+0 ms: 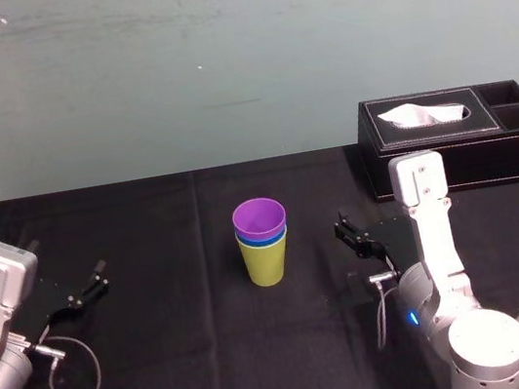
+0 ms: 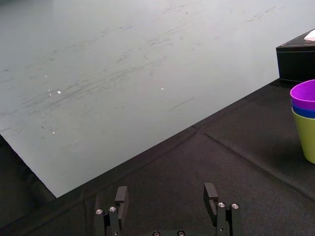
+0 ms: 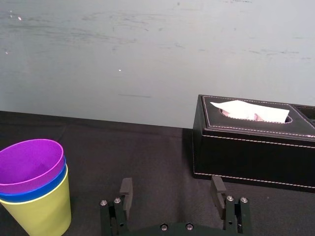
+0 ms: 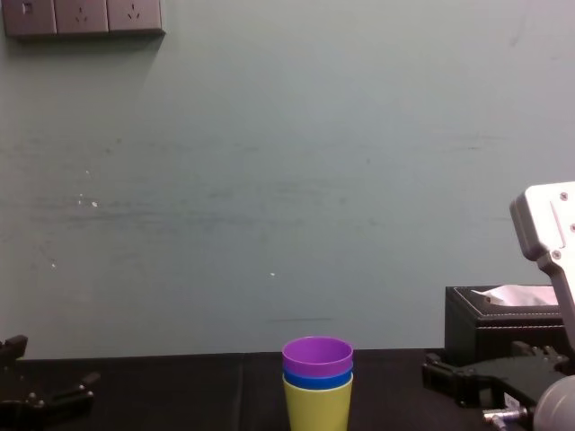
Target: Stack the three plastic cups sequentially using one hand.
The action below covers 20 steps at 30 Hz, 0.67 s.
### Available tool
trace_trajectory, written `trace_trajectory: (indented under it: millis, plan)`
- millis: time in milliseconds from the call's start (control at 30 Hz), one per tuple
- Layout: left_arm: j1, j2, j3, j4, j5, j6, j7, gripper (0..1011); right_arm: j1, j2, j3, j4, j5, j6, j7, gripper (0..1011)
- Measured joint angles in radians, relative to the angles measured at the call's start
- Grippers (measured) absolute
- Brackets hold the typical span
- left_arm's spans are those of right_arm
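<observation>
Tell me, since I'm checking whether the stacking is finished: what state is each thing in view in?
yellow-green cup: upright, bottom of the stack.
blue cup: nested in the yellow-green cup, only its rim band showing.
purple cup: nested on top, upright, empty.
left hand: open, empty, apart from the cups.
right hand: open, empty, apart from the cups.
tissue box: a white tissue pokes from its slot.
</observation>
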Motion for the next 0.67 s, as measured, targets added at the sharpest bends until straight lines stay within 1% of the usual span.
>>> trace_trajectory:
  millis: [667]
  plan:
    - [0.000,0.000,0.000,0.000,0.000,0.000,0.000,1000,0.000,0.000,0.000,0.000,0.000,0.000,0.000,1004]
